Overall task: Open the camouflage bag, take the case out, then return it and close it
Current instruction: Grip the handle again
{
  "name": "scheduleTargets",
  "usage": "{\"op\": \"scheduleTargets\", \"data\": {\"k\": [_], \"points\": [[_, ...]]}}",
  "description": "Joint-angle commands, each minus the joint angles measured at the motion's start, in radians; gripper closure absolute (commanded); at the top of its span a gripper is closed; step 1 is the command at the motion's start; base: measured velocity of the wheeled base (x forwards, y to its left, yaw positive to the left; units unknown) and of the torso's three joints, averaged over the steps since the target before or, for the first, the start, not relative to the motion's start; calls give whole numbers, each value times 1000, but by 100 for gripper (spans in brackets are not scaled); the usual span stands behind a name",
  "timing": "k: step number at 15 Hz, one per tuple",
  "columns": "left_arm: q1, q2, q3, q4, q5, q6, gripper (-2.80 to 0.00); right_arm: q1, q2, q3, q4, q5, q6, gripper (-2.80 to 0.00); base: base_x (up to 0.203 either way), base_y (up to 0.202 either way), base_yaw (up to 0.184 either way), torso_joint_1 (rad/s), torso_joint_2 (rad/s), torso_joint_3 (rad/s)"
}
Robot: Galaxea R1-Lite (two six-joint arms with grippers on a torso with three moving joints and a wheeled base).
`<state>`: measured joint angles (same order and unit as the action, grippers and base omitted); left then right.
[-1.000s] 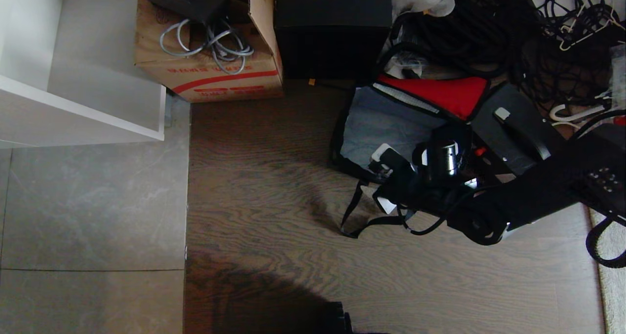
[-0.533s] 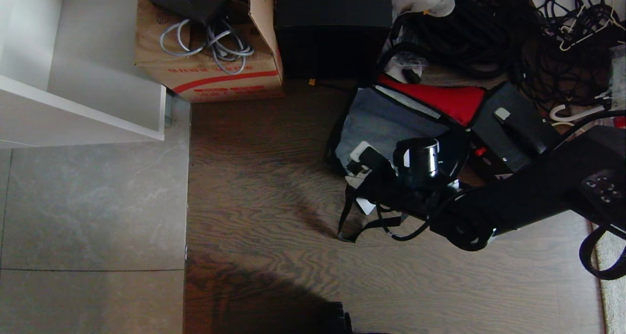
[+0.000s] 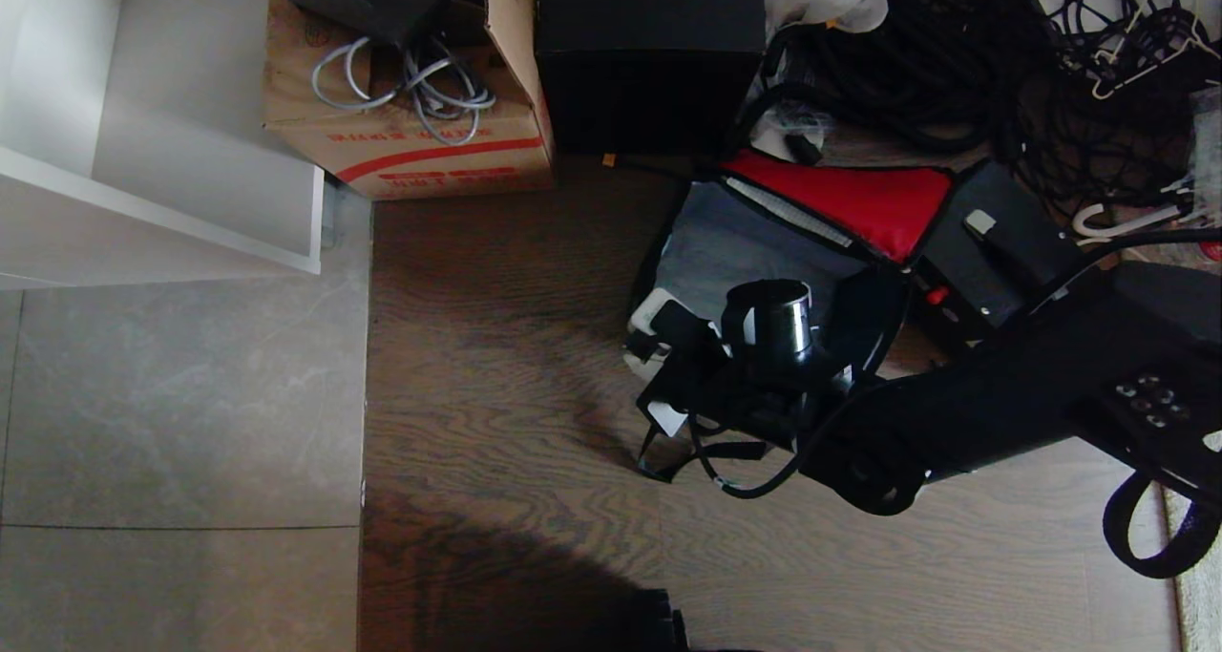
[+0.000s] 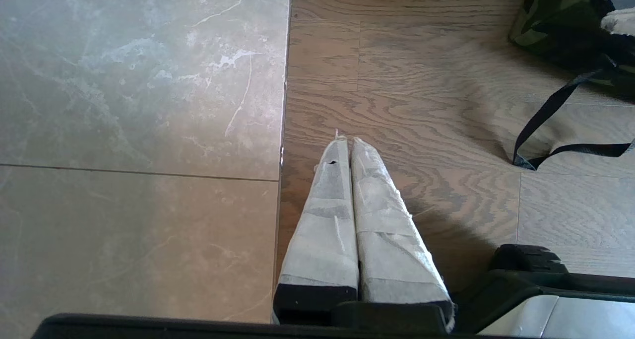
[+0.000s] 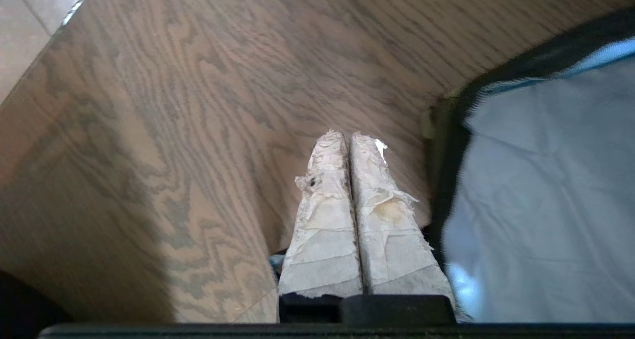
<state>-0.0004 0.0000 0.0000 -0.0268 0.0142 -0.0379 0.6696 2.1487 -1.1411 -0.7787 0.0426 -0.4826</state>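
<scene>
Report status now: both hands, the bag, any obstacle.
Right hand shut, empty, at open camouflage bag edge. Left hand shut, parked. Case out, beside bag. Strap loose on floor.

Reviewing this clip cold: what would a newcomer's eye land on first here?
First the camouflage bag, lying open on the wood floor right of centre with its red flap up and grey lining showing. The right pincer hangs shut at the bag's left edge; the case lies just right of the flap, outside the bag.

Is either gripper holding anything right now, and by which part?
Nothing visibly held. Right gripper is shut at the camouflage bag's near edge, nothing showing between its fingers. Left gripper is shut, empty.
</scene>
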Motion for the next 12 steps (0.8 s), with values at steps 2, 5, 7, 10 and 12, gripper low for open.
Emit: {"op": "scheduleTargets", "data": {"k": [2, 5, 7, 10, 12], "points": [[-1, 0, 8, -1, 0, 0, 0, 0, -5, 8, -27, 3, -4, 0, 0, 0, 0, 0, 0, 0], [-1, 0, 8, -1, 1, 0, 0, -9, -77, 31, -11, -7, 8, 0, 0, 0, 0, 0, 0, 0], [-1, 0, 8, -1, 0, 0, 0, -9, -161, 51, -3, -13, 55, 0, 0, 0, 0, 0, 0, 0], [0, 0, 8, -1, 0, 0, 0, -16, -277, 172, 24, -93, 90, 0, 0, 0, 0, 0, 0, 0], [0, 0, 8, -1, 0, 0, 0, -55, -336, 258, 68, -205, 120, 0, 0, 0, 0, 0, 0, 0]]}}
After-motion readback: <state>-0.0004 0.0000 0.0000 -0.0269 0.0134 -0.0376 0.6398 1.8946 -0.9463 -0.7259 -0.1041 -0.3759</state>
